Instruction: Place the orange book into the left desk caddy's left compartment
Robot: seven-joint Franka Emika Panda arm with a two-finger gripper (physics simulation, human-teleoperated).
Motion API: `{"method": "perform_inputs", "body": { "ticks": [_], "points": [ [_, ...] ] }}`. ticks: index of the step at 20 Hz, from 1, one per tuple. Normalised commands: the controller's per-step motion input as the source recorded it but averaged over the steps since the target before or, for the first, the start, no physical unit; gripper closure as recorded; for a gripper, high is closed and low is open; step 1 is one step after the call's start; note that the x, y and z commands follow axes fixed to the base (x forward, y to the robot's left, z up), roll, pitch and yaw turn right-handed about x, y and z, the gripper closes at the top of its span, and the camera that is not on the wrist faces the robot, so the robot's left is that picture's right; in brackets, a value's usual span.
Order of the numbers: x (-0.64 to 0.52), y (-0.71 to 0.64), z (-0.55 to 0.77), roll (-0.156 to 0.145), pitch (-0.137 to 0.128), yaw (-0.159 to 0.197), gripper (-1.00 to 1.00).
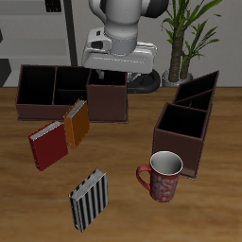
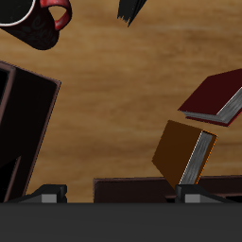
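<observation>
Orange book, left of centre, looks light, stiff, thin; best pinched across its covers; gripper open, empty.

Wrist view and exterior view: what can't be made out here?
- Gripper: exterior view, too small to tell whether open or shut; wrist view shows its fingertips wide apart at the edge.
- Left desk caddy: its compartment floors sit behind its walls.
- Orange book: no title visible.

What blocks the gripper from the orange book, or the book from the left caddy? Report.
Nothing visible. The orange book lies uncovered below the open gripper, the red book just beside it. Bare table runs to the left desk caddy; the mug stands off that path.
</observation>
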Motion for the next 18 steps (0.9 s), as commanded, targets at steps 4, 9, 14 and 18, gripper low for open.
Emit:
{"method": "perform_inputs", "body": {
  "ticks": [4, 9, 14, 18],
  "points": [
    [0.0, -0.01, -0.04, 0.02, 0.003, -0.002, -1.0],
    [-0.05, -0.14, -0.07, 0.045, -0.002, 0.006, -1.0],
    [-0.09, -0.27, -0.06, 0.053, -0.034, 0.001, -1.0],
    [-0.18, -0.31, -0.22, 0.112, -0.08, 0.028, -1.0]
  ]
}}
